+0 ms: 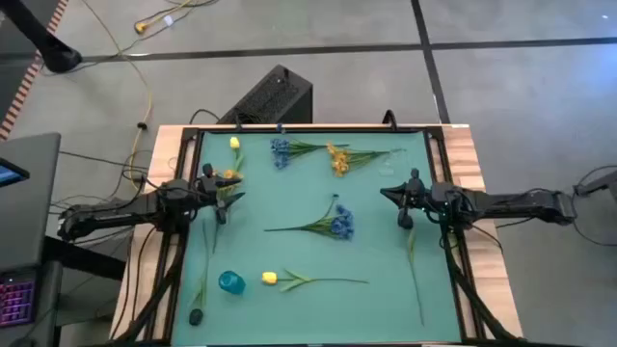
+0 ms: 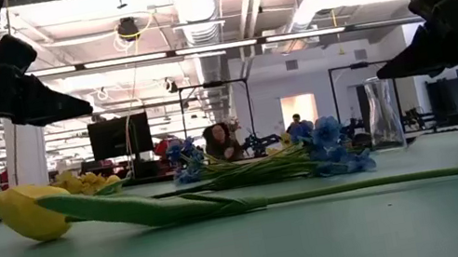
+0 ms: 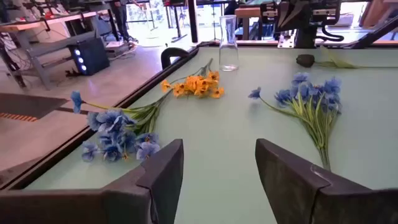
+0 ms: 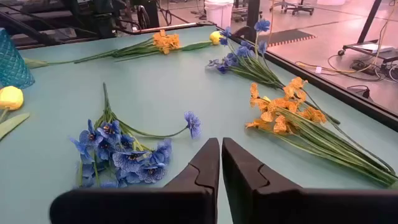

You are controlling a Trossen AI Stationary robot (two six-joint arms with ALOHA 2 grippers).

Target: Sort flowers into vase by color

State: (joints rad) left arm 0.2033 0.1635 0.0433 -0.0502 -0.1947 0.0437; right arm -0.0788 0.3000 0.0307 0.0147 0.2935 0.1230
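Note:
Flowers lie flat on the teal mat, none held. A blue bunch (image 1: 337, 224) is in the middle. A blue spray (image 1: 280, 151), an orange spray (image 1: 337, 159) and a yellow bud (image 1: 234, 143) lie toward the far edge. A yellow tulip (image 1: 270, 279) lies near the blue vase (image 1: 230, 281). A clear glass vase (image 3: 228, 43) stands upright toward the far right. My left gripper (image 3: 217, 180) hovers open above the mat's left side (image 1: 229, 198), next to a yellow-orange cluster (image 1: 229, 175). My right gripper (image 4: 221, 165) hovers shut on the right (image 1: 390, 196), pointing toward the blue bunch (image 4: 121, 152).
A dark-headed flower (image 1: 196, 315) lies at the near left corner. Another dark-headed one (image 3: 305, 60) lies under the right arm, its stem (image 1: 416, 275) running toward the near edge. A black frame (image 1: 183, 222) rims the mat. Bare mat lies between the middle bunch and the tulip.

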